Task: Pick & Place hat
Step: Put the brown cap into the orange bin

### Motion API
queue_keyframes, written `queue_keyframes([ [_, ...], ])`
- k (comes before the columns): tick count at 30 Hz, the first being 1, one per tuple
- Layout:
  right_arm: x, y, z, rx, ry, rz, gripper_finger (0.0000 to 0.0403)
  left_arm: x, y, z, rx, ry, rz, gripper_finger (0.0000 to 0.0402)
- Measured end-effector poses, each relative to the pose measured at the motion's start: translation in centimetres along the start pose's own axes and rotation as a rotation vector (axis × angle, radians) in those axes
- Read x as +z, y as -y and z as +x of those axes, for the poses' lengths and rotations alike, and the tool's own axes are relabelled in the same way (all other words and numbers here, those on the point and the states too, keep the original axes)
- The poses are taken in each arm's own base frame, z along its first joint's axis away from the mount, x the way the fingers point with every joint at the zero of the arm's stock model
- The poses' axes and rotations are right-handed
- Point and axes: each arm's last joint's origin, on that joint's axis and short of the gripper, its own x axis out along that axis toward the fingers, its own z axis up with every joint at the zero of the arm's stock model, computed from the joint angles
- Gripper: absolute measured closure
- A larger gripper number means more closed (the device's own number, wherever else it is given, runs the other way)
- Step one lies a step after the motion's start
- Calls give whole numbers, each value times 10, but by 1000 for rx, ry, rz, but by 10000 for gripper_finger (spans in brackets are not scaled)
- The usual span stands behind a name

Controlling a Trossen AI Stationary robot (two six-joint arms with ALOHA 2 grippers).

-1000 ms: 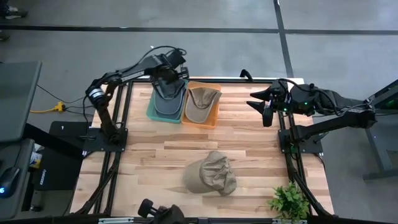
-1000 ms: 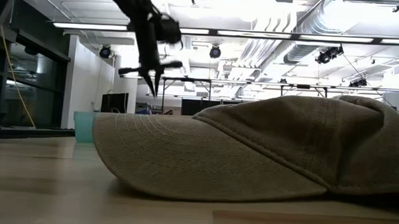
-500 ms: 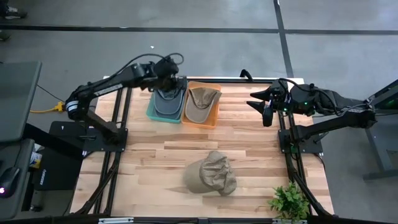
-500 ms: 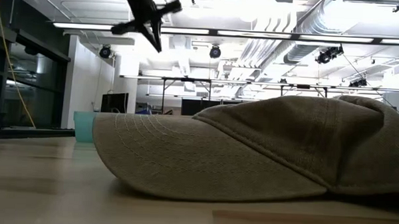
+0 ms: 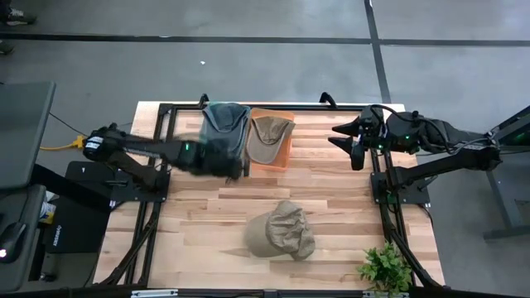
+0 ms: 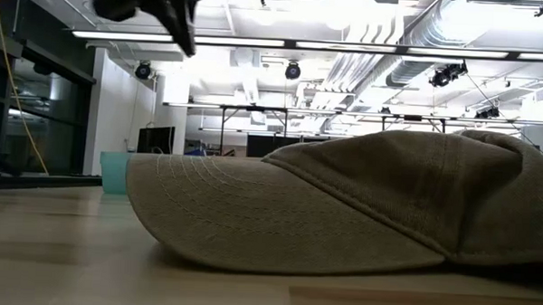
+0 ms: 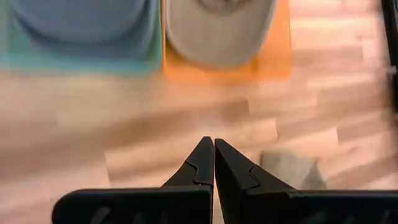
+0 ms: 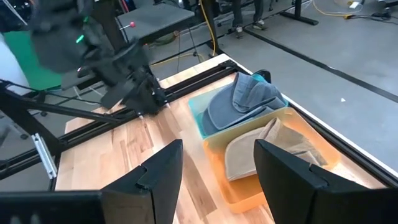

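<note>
The hat [image 5: 281,232], a crumpled khaki cap, is seen lying loose on the wooden bench [image 5: 199,223] in its near middle part, with nothing touching it. In the low view it fills much of the frame's lower half, brim resting flat on the boards.

At the far edge of the bench two shallow bins are set side by side and touching: a teal bin [image 5: 205,151] holding a grey-blue cap [image 5: 225,124], and an orange bin [image 5: 281,153] holding a tan cap [image 5: 270,131]. Both are well apart from the loose hat. The same pair is shown in the right wrist view, the grey-blue cap [image 8: 242,102] in the teal bin and the tan cap [image 8: 261,149] in the orange one.

The left end effector [image 5: 222,161] is held above the bench just in front of the teal bin, its arm reaching in from the left side; it is blurred in the high view. In its wrist view the fingertips [image 7: 214,163] are seen pressed together with nothing between them, over bare wood.

The right end effector [image 5: 348,136] is held off the right far corner of the bench, pointed toward the bins. Its fingers [image 8: 158,171] are shown part open and empty.

A small green plant [image 5: 385,266] is placed at the near right corner.
</note>
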Motion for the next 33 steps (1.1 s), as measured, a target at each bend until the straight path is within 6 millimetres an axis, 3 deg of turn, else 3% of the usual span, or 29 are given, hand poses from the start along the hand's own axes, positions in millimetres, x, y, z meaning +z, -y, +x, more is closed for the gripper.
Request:
queue_keyframes([
  [11,-1,-2,0,38,-16,36,210,-116,-26,15,-217,-150,-218,401],
  [20,-1,-2,0,66,-30,94,210,-162,-53,36,-376,-304,-330,388],
  [24,0,-3,0,77,-24,111,210,-170,-57,35,-406,-340,-307,332],
  [33,0,-4,0,94,-31,163,210,-173,-58,34,-394,-382,-273,140],
])
